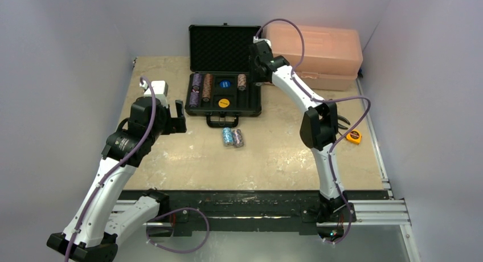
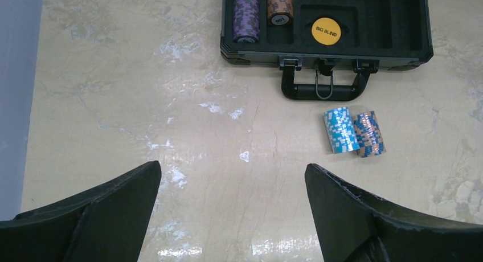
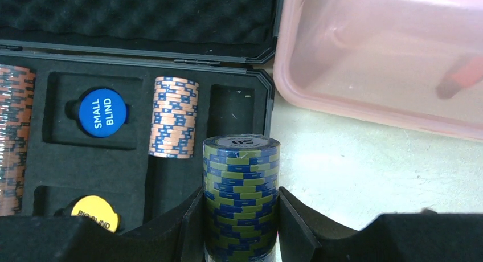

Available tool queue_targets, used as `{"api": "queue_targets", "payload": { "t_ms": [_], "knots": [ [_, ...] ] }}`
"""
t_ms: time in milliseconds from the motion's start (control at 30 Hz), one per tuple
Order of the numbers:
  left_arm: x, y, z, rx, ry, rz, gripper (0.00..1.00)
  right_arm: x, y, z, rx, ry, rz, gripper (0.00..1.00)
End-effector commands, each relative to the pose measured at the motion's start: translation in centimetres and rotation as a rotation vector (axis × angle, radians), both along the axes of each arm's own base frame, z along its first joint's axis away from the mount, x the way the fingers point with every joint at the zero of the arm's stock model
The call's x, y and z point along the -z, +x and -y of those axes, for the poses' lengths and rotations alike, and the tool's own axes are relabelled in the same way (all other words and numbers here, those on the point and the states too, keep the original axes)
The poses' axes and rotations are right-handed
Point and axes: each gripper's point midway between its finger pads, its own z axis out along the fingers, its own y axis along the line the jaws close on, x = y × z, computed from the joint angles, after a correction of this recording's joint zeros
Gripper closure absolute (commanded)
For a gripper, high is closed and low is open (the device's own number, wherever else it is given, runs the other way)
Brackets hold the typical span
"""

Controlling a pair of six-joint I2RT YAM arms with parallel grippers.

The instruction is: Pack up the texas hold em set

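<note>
meanwhile right arm (image 1: 290,82) reaches far over the case (image 1: 223,45), right fingers (image 3: 296,225) clamped on a chip stack (image 3: 241,176); left arm (image 1: 122,145) bent, left fingers (image 2: 108,208) apart above the table (image 1: 273,156).

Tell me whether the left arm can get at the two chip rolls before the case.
Probably yes: left gripper, jaws open, has only bare table between it and the chip rolls.

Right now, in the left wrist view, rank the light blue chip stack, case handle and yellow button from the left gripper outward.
1. Light blue chip stack, on the table, right of the left gripper.
2. Case handle, beyond it.
3. Yellow button, in the case.
</note>
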Motion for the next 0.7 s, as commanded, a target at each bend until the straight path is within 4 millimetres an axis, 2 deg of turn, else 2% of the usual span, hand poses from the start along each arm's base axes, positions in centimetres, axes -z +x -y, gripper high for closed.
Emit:
{"api": "queue_targets", "payload": {
  "t_ms": [0,267,667],
  "knots": [
    [-1.0,0.4,0.3,0.016,-0.005,0.046,0.02,-3.1,1.7,-0.3,-0.010,0.053,0.095,1.00],
    [-1.1,0.5,0.3,0.019,-0.008,0.049,0.02,-1.1,2.4,-0.2,-0.003,0.061,0.062,1.00],
    [-1.3,0.4,0.2,0.016,-0.002,0.056,0.03,1.1,3.2,-1.9,-0.022,0.119,0.035,1.00]
  ]
}}
